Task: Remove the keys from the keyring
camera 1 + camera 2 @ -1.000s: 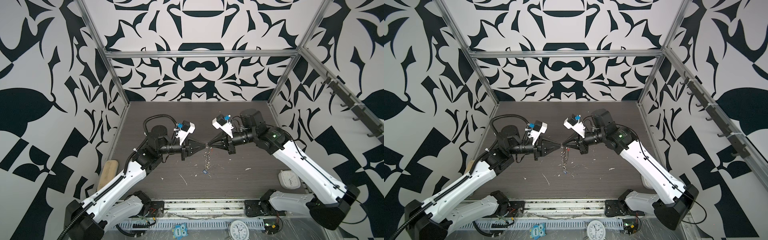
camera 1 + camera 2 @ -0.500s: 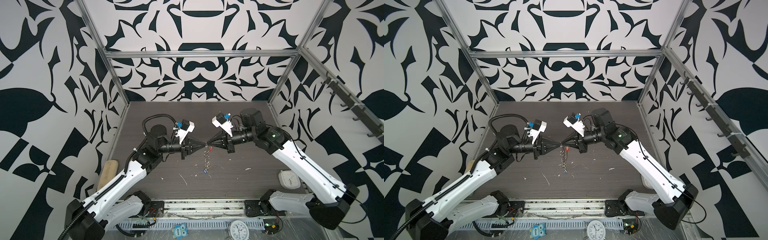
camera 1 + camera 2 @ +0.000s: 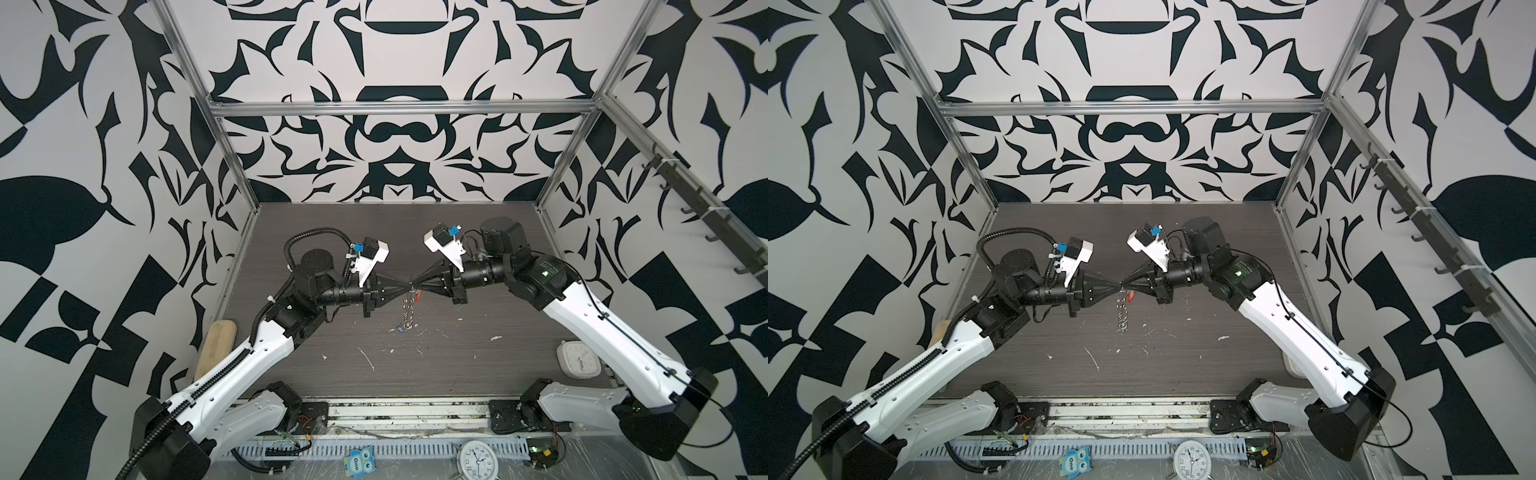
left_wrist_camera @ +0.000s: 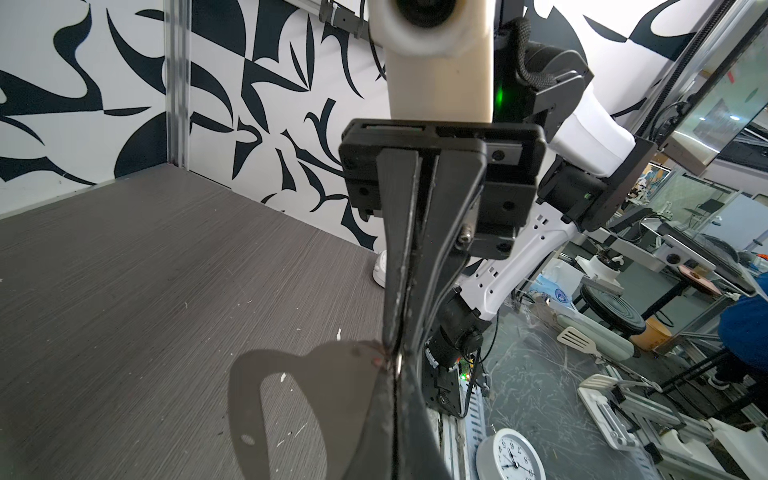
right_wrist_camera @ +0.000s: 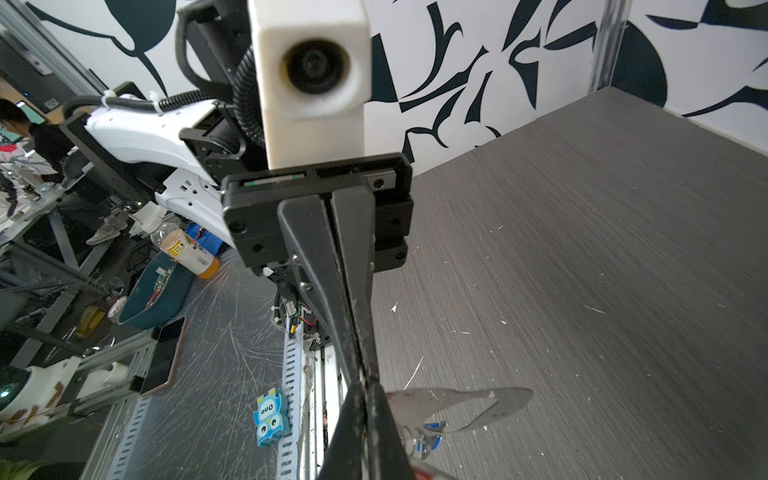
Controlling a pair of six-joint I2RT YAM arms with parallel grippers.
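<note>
2 pincers tip-to-tip above counter (image 3: 457,374) | L pincer (image 3: 406,286) clamped on keyring (image 4: 245,395) edge; R pincer (image 3: 416,285) slightly parted by red key (image 3: 418,295), holding nothing visible | risk: thin edge grip slips w/ tug; whole keyring drops

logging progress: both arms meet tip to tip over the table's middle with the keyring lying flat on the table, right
Not flat on the table: the keyring hangs from the meeting fingers, as both top views show. The rest holds.
</note>
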